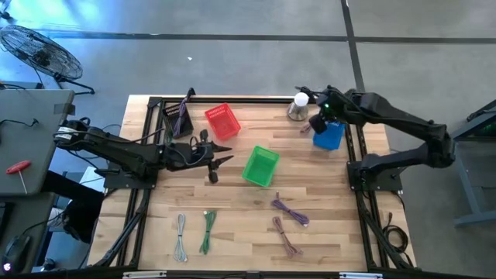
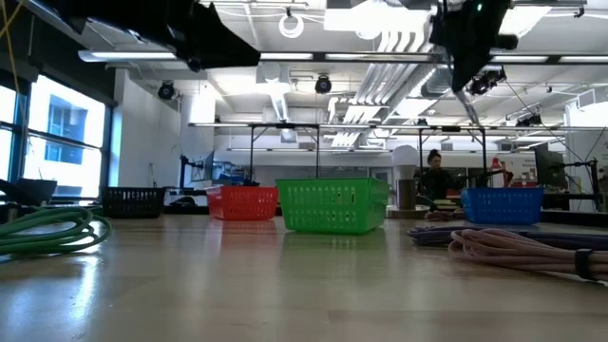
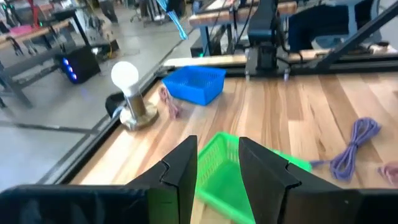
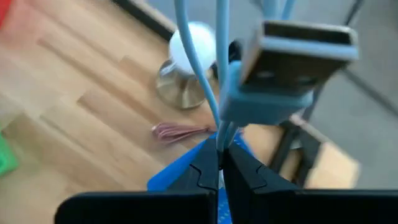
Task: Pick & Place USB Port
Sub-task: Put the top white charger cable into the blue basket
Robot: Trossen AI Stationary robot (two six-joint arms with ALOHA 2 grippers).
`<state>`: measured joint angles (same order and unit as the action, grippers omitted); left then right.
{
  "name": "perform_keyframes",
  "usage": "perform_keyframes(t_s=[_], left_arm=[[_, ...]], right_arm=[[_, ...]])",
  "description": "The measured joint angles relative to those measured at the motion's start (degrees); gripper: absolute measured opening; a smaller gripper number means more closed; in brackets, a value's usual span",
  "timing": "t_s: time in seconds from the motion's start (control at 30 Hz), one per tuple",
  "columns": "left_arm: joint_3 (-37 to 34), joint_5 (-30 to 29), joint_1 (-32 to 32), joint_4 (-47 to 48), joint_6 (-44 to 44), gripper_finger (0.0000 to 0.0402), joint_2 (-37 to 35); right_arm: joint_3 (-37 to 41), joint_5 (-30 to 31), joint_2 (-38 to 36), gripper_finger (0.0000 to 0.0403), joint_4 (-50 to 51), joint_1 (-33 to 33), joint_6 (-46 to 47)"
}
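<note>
My right gripper (image 1: 318,121) hovers over the blue basket (image 1: 329,136) at the table's far right, shut on a light-blue USB cable (image 4: 186,62). The cable's USB plug (image 4: 298,56) shows close to the wrist camera. My left gripper (image 1: 225,156) stands open and holds nothing, just left of the green basket (image 1: 261,167), which shows beyond its fingers in the left wrist view (image 3: 217,168). A red basket (image 1: 222,122) and a black basket (image 1: 180,116) rest on the table's far left. My right gripper pinches the light-blue cable's thin strands (image 4: 219,140) between its two shut fingers (image 4: 205,168), slanting down from above. More than one strand runs through the pinch. The cable is lifted clear of the table above the blue basket (image 4: 180,177), its plug end free.
A lamp with a white bulb (image 1: 299,104) stands left of the blue basket, with a pink cable (image 1: 305,129) beside it. Green (image 1: 208,231), grey (image 1: 180,236), purple (image 1: 291,211) and pink (image 1: 285,236) coiled cables lie on the near half of the table.
</note>
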<state>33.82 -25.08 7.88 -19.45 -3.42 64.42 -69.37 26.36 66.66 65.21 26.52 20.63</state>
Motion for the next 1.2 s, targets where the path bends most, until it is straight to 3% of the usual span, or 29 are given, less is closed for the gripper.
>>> perform_keyframes(t_s=[0.2,0.6,0.87,1.0,1.2], left_arm=[[-0.02,0.00,0.00,5.42,3.40,0.0115,0.00],[-0.05,-0.21,0.00,9.14,5.27,0.0115,0.00],[-0.04,-4.40,0.00,9.03,5.26,0.0115,0.00],[-0.06,-4.23,0.00,8.97,5.26,0.0115,0.00],[-0.07,-4.20,0.00,8.97,5.37,0.0115,0.00]], right_arm=[[11.92,-9.50,0.01,0.0000,-10.07,7.93,-2.03],[26.66,-16.64,-0.14,0.0000,-19.10,12.15,0.11],[31.95,-16.93,-0.12,0.0001,-22.04,12.15,0.84],[32.59,-15.85,-0.12,0.0023,-23.20,12.13,0.18],[32.59,-15.22,-0.12,0.0088,-23.17,12.13,0.04]])
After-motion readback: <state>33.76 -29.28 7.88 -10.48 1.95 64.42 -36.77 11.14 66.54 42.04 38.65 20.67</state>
